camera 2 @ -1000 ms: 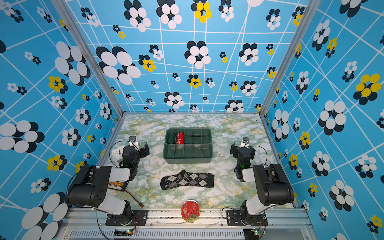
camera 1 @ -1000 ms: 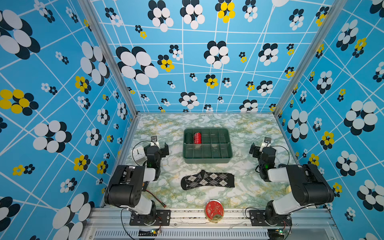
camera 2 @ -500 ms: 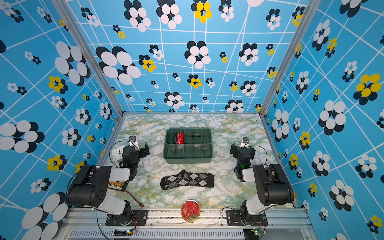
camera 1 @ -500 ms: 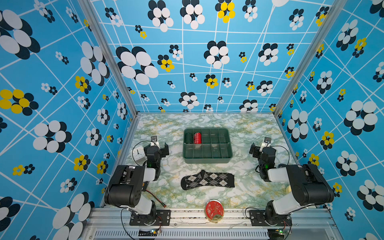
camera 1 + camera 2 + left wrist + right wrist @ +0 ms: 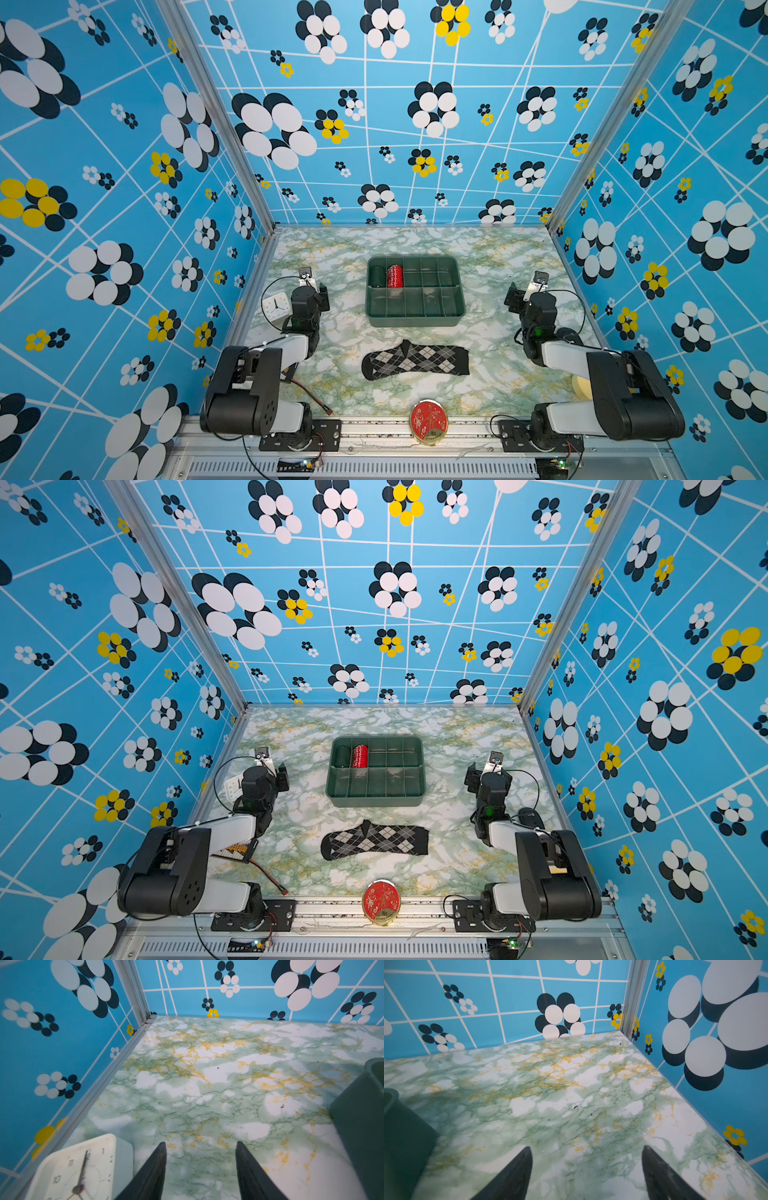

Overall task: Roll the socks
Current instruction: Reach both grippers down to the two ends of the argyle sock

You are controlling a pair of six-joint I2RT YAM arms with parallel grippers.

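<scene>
The socks (image 5: 415,359) (image 5: 374,840) lie flat on the marble table in front of the tray, black with grey and white argyle diamonds, toe to the left and cuff to the right. My left gripper (image 5: 321,291) (image 5: 200,1144) hangs low at the table's left side, well away from the socks. Its jaws stand apart over bare marble with nothing between them. My right gripper (image 5: 512,297) (image 5: 586,1148) sits at the table's right side, open wider and also empty. Neither wrist view shows the socks.
A dark green compartment tray (image 5: 415,320) stands mid-table, holding a red roll (image 5: 395,276) and a dark green roll (image 5: 378,276) at its back left. A white clock (image 5: 275,306) (image 5: 79,1172) sits beside the left gripper. A round red tin (image 5: 429,420) rests on the front edge.
</scene>
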